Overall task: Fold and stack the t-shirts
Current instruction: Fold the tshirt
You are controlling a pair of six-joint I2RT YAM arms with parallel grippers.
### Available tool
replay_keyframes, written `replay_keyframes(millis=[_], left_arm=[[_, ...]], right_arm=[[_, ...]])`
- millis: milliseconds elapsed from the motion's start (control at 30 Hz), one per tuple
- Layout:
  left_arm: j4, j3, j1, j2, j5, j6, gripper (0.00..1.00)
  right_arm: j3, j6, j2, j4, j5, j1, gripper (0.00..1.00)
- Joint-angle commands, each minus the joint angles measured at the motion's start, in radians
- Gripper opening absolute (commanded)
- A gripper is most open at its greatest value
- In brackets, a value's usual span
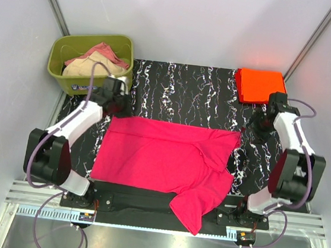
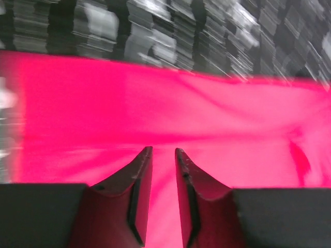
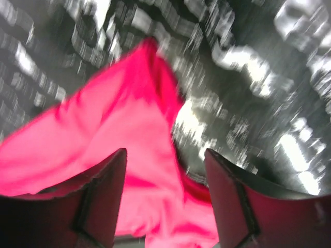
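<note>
Pink shirt (image 1: 162, 153) spread on counter (image 1: 186, 96).
Left fingers (image 2: 139, 186) narrowly apart over the shirt; right fingers (image 3: 101, 201) wide apart above its corner.

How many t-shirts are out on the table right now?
2: the pink t-shirt spread out mid-table; the orange-red t-shirt folded at the far right corner. Cloth in the green tub may hide more.

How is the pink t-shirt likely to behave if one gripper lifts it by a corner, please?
Probably floppy: the pink t-shirt lies flat with soft wrinkles, and its lower part droops over the table edge, so it should sag and fold. It looks light for its spread, being thin cloth. If pushed, it would likely bunch up rather than slide.
</note>
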Motion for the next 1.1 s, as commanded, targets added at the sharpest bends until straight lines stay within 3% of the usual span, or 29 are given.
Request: replay_keyframes(millis=[0,133,300,367,400,600,1067], left_arm=[[0.127,-0.070,-0.155,-0.009,0.165,-0.062,0.27],[0.291,-0.104,-0.324,0.048,0.218,-0.198,0.26],[0.453,-0.009,-0.534,0.221,0.209,-0.290,0.32],[0.521,0.006,-0.575,0.275,0.206,-0.365,0.27],[0.559,0.020,-0.601,0.334,0.212,-0.392,0.19],[0.584,0.101,-0.676,0.459,0.165,-0.493,0.20],[0.500,0.201,-0.696,0.546,0.087,-0.504,0.18]], right_arm=[[-0.101,-0.007,-0.110,-0.051,-0.194,0.010,0.65],[-0.248,-0.012,-0.170,-0.045,-0.334,0.021,0.54],[-0.336,-0.019,-0.246,-0.048,-0.394,0.027,0.50],[-0.340,-0.016,-0.267,-0.047,-0.405,0.027,0.49],[-0.340,-0.009,-0.282,-0.048,-0.408,0.027,0.49],[-0.354,-0.010,-0.314,-0.068,-0.419,0.027,0.49],[-0.382,0.008,-0.322,-0.059,-0.425,0.027,0.43]])
